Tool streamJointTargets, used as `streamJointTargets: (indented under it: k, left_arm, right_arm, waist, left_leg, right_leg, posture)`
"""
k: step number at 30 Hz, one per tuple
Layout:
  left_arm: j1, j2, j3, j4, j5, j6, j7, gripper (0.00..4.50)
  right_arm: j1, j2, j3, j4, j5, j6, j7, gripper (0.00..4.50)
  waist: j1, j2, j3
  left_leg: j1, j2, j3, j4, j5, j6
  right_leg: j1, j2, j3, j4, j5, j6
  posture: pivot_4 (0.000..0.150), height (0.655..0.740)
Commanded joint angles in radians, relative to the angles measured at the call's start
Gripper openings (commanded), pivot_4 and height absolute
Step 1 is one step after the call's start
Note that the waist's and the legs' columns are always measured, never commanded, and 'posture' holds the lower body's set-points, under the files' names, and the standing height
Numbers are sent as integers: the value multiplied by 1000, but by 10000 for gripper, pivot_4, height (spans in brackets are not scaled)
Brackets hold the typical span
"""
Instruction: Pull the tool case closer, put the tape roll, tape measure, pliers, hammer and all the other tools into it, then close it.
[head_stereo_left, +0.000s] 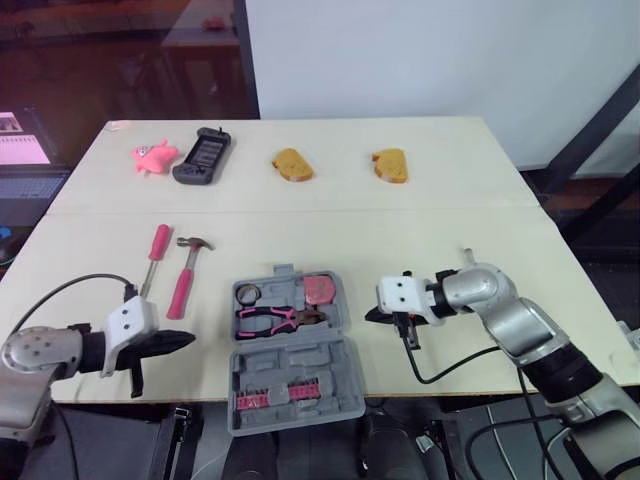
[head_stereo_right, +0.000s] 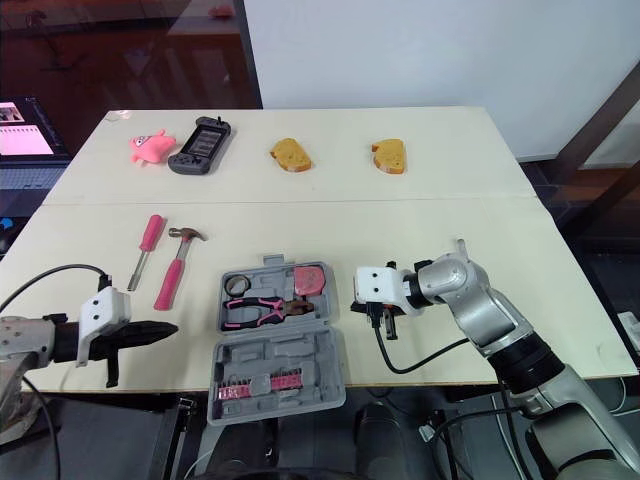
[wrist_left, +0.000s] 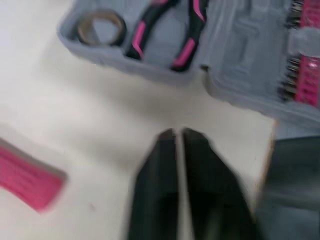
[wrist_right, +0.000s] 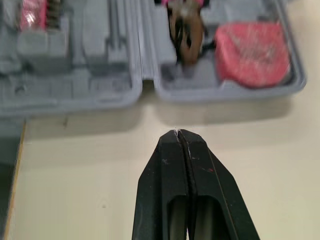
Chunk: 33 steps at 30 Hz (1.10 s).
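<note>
**Left eye view: tool case open at the near edge, three tools in, three out**

The grey tool case (head_stereo_left: 300, 372) lies open at the near edge of the surface (head_stereo_left: 450, 230), around the middle. Its lid half is nearest the robot and carries a row of bits in a pink holder (head_stereo_left: 275, 401). The tray half, on the far side of the hinge, holds three things. The tape roll (head_stereo_left: 248, 292) sits in the far-left pocket and the pink tape measure (head_stereo_left: 320, 289) in the far-right pocket. The pink-and-black pliers (head_stereo_left: 275, 319) lie across the tray just nearer than both.

Two tools lie on the surface left of the case. The pink-handled hammer (head_stereo_left: 186, 277) is closer to it, and the pink-handled screwdriver (head_stereo_left: 155, 255) lies just left of the hammer.

The left jaws are pressed together and hold nothing. They hover at the near-left edge, pointing right toward the case and well apart from it. The right jaws are also closed and empty. They sit just right of the tray, pointing left at its right wall, with bare surface between tips and case.

Along the far side lie a pink toy (head_stereo_left: 151, 157), a black handheld device (head_stereo_left: 203, 156) and two pieces of bread (head_stereo_left: 292, 164).
</note>
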Motion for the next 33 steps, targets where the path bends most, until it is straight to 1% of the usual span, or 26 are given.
streamJointTargets:
  k: [1, 6, 12, 17, 23, 27, 33]
  left_arm:
    - [-27, -22, -43, 50, 30, -64, -2, 133]
    - [-75, -56, -116, 103, 85, -99, 20, 133]
    - [-142, -100, -178, 137, 94, -99, 17, 133]
    - [-161, -147, -226, 128, 102, -84, 33, 133]
    - [-177, -205, -259, 153, 114, -87, 54, 133]
    - [-192, -238, -261, 138, 101, -63, 69, 133]
    - [-222, -255, -258, 127, 103, -24, 79, 133]
  right_arm:
    - [3, 10, 9, 30, -27, -34, -11, 0]
    - [5, 40, 40, 83, -57, -70, -18, 0]
    - [0, 83, 57, 112, -70, -91, -24, 0]
    - [-6, 129, 71, 122, -81, -90, -32, 0]
    - [5, 175, 69, 126, -76, -78, -45, 0]
    - [28, 175, 65, 112, -75, -68, -47, 0]
    - [50, 179, 41, 80, -79, -41, -66, 0]
  waist:
    - [-1, 0, 0]
    - [1, 0, 0]
    - [3, 0, 0]
    - [3, 0, 0]
    - [8, 0, 0]
    - [20, 0, 0]
    - [25, 0, 0]
  left_leg:
    - [0, 0, 0, 0, 0, 0]
    - [0, 0, 0, 0, 0, 0]
    - [0, 0, 0, 1, 0, 0]
    - [0, 0, 0, 1, 0, 0]
    - [0, 0, 0, 1, 0, 0]
    - [1, 0, 0, 1, 0, 0]
    - [2, 0, 0, 2, 0, 0]
  right_leg:
    - [0, 0, 0, 0, 0, 0]
    - [0, 0, 0, 1, 0, 0]
    - [1, 0, 0, 1, 2, 3]
    - [0, 0, 0, 1, 2, 4]
    - [1, 0, 0, 1, 2, 4]
    - [2, 0, 0, 1, 2, 4]
    - [4, 0, 0, 0, 1, 2]
  posture:
    - [1500, 7207]
    - [1500, 7207]
    - [1500, 7207]
    - [1500, 7207]
    - [1500, 7207]
    - [1500, 7207]
    - [1500, 7207]
